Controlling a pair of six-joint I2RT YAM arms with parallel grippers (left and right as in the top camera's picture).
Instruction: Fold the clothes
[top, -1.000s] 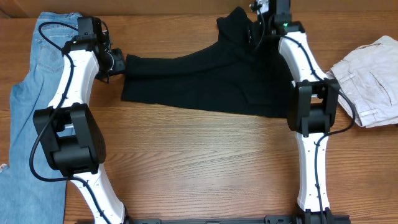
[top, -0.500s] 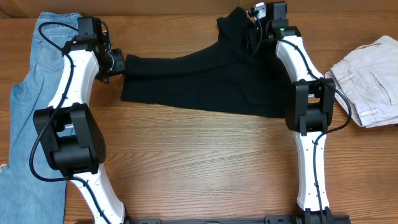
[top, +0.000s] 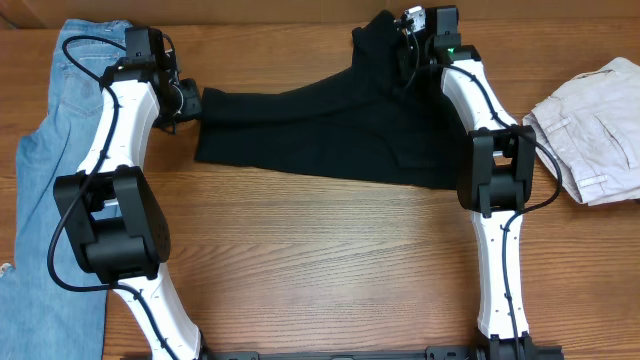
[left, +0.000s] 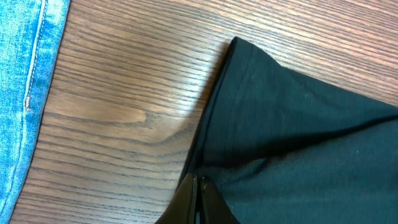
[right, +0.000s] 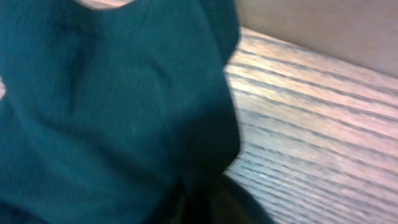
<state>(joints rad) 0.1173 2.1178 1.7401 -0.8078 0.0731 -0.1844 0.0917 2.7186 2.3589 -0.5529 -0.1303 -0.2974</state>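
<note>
Black clothes (top: 320, 130) lay spread across the far wooden surface (top: 320, 260) overhead, between jeans (top: 40, 150) and a pale garment (top: 595, 130), with an arm at each end. Left wrist: the left end effector (left: 198, 186) was clenched on the hem. Right wrist, blurred: the right end effector (right: 202, 205) seemed pinched on bunched cloth. Judged mid-fold; next, the right gripper needs to open and shift its end while the left stays still.

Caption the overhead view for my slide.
Left gripper and right gripper hold opposite ends of the black garment on the table, jeans and beige garment at the sides.
</note>
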